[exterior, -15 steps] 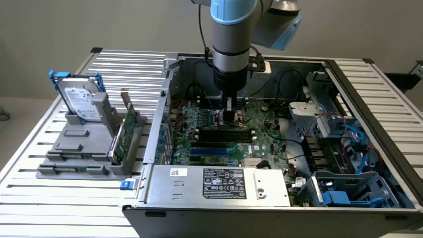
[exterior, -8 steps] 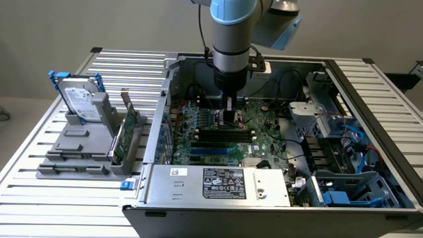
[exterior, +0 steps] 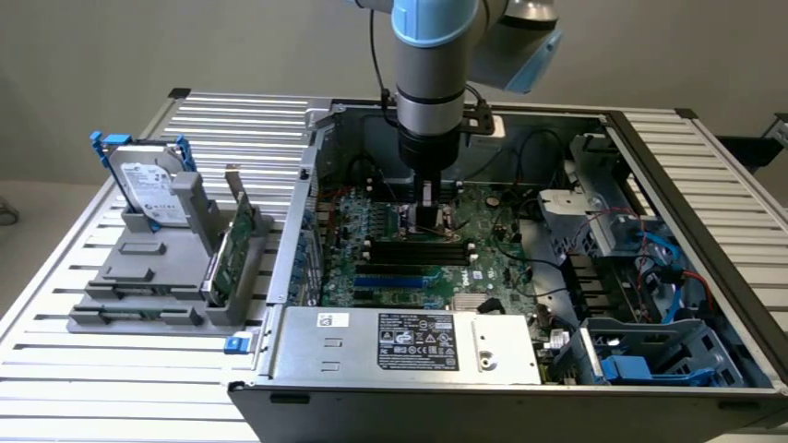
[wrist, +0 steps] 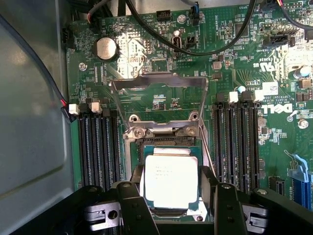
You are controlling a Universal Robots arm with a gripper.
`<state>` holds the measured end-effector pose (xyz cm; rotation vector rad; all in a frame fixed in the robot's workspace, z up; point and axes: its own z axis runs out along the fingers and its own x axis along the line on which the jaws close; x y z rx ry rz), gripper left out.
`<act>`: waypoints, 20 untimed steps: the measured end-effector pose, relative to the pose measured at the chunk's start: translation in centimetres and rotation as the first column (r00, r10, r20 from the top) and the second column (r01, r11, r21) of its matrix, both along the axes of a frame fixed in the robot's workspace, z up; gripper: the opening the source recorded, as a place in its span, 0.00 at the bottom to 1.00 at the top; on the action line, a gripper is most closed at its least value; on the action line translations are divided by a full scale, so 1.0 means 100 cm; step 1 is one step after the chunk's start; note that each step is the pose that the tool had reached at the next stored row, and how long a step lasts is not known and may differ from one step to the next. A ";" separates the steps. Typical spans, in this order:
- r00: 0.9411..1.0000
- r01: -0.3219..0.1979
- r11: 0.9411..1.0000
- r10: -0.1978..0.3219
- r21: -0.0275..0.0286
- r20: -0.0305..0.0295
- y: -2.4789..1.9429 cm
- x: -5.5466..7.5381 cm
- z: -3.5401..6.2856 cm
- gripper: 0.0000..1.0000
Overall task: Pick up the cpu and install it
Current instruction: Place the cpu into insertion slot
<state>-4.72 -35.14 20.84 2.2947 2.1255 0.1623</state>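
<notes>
Our gripper (wrist: 172, 196) is clamped on two opposite sides of the cpu (wrist: 171, 180), which sits square over the socket (wrist: 166, 142) inside the computer case (exterior: 518, 411), so we judge the pickup done and the seating close. The socket's metal clamp (wrist: 161, 128) stands flipped up, not yet closed. On the exterior view's left, the gray rack (exterior: 136, 277) holds the hard drive (exterior: 154, 189) and green card (exterior: 234, 249).

Even bright light, soft shadows, glare on the cpu (wrist: 171, 181) (washed pale)
</notes>
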 end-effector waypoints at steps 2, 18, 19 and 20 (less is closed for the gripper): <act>1.000 0.000 1.000 0.000 0.000 0.000 0.0008 0.000 -0.0009 0.55; 1.000 -0.004 1.000 0.004 0.000 0.000 0.0032 0.001 -0.0042 0.55; 1.000 -0.005 1.000 0.005 0.000 0.000 0.0032 0.001 -0.0042 0.55; 1.000 -0.005 1.000 0.005 0.000 0.000 0.0032 0.001 -0.0043 0.55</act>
